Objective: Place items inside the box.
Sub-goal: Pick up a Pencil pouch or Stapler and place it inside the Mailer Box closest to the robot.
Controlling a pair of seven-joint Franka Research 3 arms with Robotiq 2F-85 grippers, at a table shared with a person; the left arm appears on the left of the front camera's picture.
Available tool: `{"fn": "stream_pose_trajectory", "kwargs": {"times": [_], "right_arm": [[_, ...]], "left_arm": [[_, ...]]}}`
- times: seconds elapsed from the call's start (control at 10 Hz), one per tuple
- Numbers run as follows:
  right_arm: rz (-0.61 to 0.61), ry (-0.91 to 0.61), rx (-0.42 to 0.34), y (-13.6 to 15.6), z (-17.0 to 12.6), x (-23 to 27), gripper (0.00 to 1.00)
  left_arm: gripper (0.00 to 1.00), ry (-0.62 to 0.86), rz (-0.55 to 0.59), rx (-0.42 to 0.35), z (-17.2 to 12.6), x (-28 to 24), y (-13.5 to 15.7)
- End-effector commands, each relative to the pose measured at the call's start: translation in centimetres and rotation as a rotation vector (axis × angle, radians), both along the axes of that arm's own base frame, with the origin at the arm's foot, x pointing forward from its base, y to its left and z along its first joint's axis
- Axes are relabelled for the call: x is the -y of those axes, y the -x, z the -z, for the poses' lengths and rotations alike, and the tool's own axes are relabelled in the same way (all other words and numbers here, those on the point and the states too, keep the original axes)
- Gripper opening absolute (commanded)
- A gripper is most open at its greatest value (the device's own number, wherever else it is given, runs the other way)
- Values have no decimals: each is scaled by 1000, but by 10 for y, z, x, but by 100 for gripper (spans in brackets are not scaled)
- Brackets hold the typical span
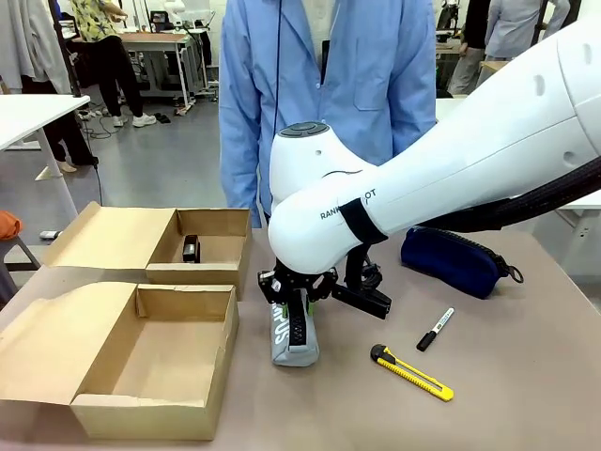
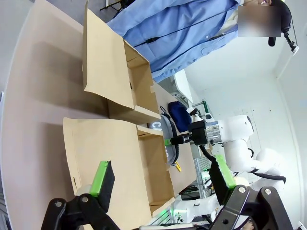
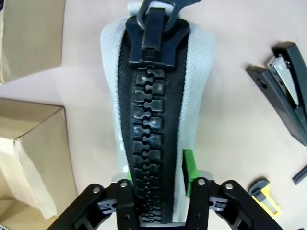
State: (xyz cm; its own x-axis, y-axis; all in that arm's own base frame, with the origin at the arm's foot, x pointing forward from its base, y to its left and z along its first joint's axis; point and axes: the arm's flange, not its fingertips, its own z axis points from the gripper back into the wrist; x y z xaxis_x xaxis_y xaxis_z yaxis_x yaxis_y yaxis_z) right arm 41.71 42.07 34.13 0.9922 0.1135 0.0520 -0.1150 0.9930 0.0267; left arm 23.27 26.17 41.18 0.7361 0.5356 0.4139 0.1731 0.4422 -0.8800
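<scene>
A grey zipped pencil case [image 1: 294,343] stands on the table just right of the open cardboard boxes. My right gripper [image 1: 296,303] reaches down over it. In the right wrist view the gripper [image 3: 154,187] is shut on the case [image 3: 196,62], with a green pad [image 3: 187,167] pressed to its side beside the black zipper. A black stapler [image 1: 362,296] lies just right of the case. A black marker [image 1: 435,329], a yellow-and-black utility knife [image 1: 410,372] and a dark blue pouch [image 1: 451,258] lie further right. Another stapler [image 1: 191,249] sits inside the far box [image 1: 202,274]. My left gripper [image 2: 162,177] hangs open, holding nothing, off to the side of the near box [image 2: 110,158].
The near box [image 1: 150,413] lies at the front left with its lid flap spread out. A person in a light blue coat [image 1: 319,75] stands at the far edge of the table. In the right wrist view a box corner [image 3: 33,158] is close to the case's left side.
</scene>
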Motion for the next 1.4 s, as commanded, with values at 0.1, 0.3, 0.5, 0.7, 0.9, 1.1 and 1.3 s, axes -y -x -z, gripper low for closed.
{"fn": "stream_pose_trajectory", "kwargs": {"times": [0.1, 0.3, 0.5, 0.7, 0.9, 1.1, 1.3], "right_arm": [[22, 32, 32, 4, 3, -9, 0], [19, 39, 28, 7, -1, -10, 0], [17, 49, 12, 14, -8, -10, 0], [14, 69, -7, 34, -31, -10, 0], [-39, 104, -139, 104, -80, -9, 0], [-107, 76, -101, 174, -123, 22, 0], [-78, 122, -136, 152, -103, -9, 0]], "left_arm": [[100, 4, -2, 30, -2, 1, -1], [100, 4, -2, 30, -2, 1, -1], [100, 4, -2, 30, -2, 1, -1], [100, 4, -2, 30, -2, 1, -1], [100, 4, -2, 30, -2, 1, -1], [100, 4, -2, 30, -2, 1, -1], [100, 4, -2, 30, -2, 1, -1]]}}
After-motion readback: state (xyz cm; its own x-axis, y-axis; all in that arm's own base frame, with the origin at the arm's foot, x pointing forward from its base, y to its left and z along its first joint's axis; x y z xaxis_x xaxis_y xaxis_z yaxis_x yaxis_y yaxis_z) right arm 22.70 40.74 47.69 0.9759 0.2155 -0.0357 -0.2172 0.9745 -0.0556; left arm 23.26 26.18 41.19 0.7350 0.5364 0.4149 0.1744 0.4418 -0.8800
